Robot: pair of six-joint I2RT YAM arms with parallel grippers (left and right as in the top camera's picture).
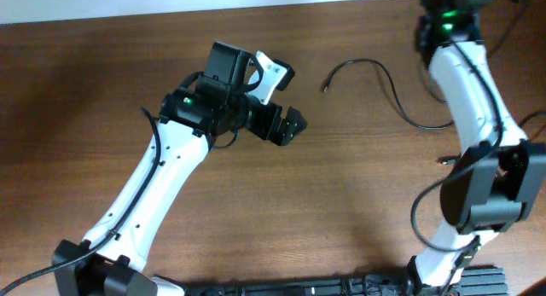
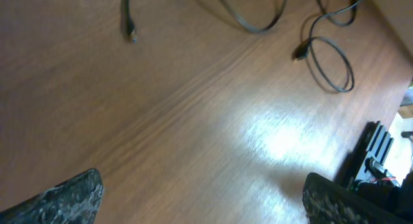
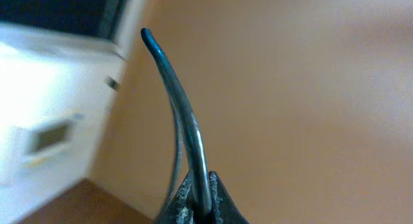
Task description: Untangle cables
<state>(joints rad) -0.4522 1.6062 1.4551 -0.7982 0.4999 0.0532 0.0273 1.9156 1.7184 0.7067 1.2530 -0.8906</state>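
Observation:
A thin black cable (image 1: 394, 91) lies on the wooden table, running from its metal-tipped plug (image 1: 324, 88) in an arc toward the right arm. A second plug end (image 1: 444, 159) shows beside that arm. My left gripper (image 1: 286, 125) is open and empty, hovering left of the plug. In the left wrist view its fingers (image 2: 203, 204) are spread wide over bare wood, with the cable loops (image 2: 332, 62) and a plug (image 2: 132, 35) farther off. My right gripper (image 3: 200, 204) is shut on a cable (image 3: 184, 114) and holds it raised. In the overhead view it sits at the top edge (image 1: 452, 2).
The table's far edge (image 1: 171, 13) runs along the top of the overhead view. The right arm (image 1: 478, 125) stands over the right side of the table. Black equipment (image 1: 358, 287) sits at the front edge. A white cabinet (image 3: 45, 121) shows behind the raised cable.

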